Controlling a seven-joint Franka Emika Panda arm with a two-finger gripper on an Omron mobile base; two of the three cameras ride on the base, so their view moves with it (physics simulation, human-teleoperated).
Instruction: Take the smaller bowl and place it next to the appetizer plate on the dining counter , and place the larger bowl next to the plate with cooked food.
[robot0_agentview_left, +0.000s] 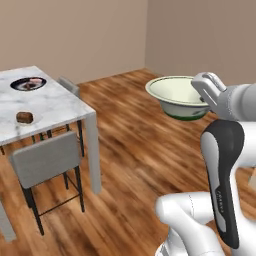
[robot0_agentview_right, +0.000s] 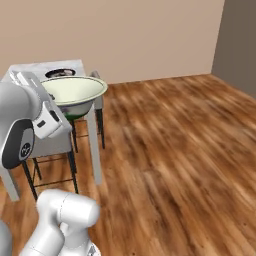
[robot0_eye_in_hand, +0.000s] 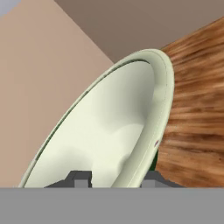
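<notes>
The larger bowl (robot0_agentview_left: 177, 92) (robot0_agentview_right: 75, 90) (robot0_eye_in_hand: 109, 131), cream with a green band low on its outside, hangs in the air over the wooden floor. My gripper (robot0_agentview_left: 203, 101) (robot0_agentview_right: 54, 98) (robot0_eye_in_hand: 114, 179) is shut on its rim, one finger inside and one outside. To the left stands the dining counter (robot0_agentview_left: 55, 102) (robot0_agentview_right: 30, 67) with its marble top. The plate with cooked food (robot0_agentview_left: 28, 83) (robot0_agentview_right: 60, 73) lies near its far end. The appetizer plate, barely visible, carries a brown block (robot0_agentview_left: 24, 117) nearer the front. The smaller bowl is out of view.
A grey chair (robot0_agentview_left: 47, 157) stands at the counter's near side and another (robot0_agentview_left: 70, 86) at its far corner. Wooden floor (robot0_agentview_left: 135, 150) spreads between the counter and my arm. Beige walls close the room behind.
</notes>
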